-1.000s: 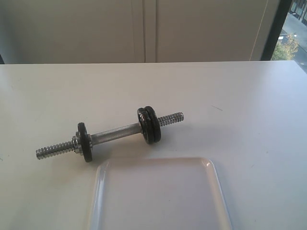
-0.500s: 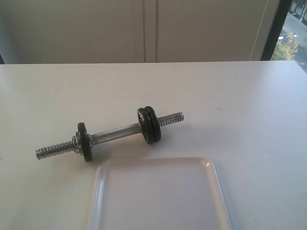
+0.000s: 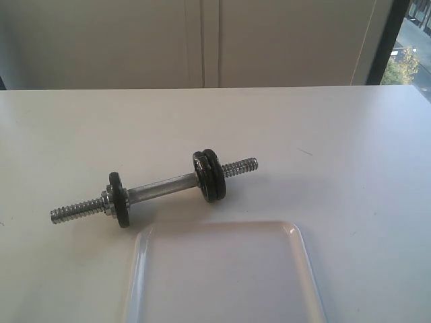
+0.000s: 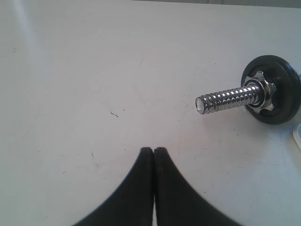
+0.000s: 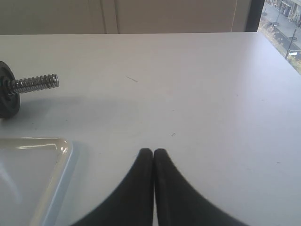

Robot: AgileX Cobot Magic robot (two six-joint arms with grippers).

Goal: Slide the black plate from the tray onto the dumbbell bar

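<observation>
- Black plate [image 3: 210, 176]: held by neither arm. The left gripper [image 4: 154, 151] and right gripper [image 5: 154, 152] both have their jaws pressed together, empty.
- Tray [image 3: 222, 224]: glossy white, low rim, no disc visible.
- Bar [image 3: 161, 185]: chrome, lies slantwise beyond the tray, one threaded end towards each gripper. It carries the matte plate, paired at the right end, and a single disc [image 3: 120, 200] at the left. The task appears complete.

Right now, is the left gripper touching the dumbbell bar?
Apart. The left wrist view shows table between the left gripper and the dumbbell bar.
</observation>
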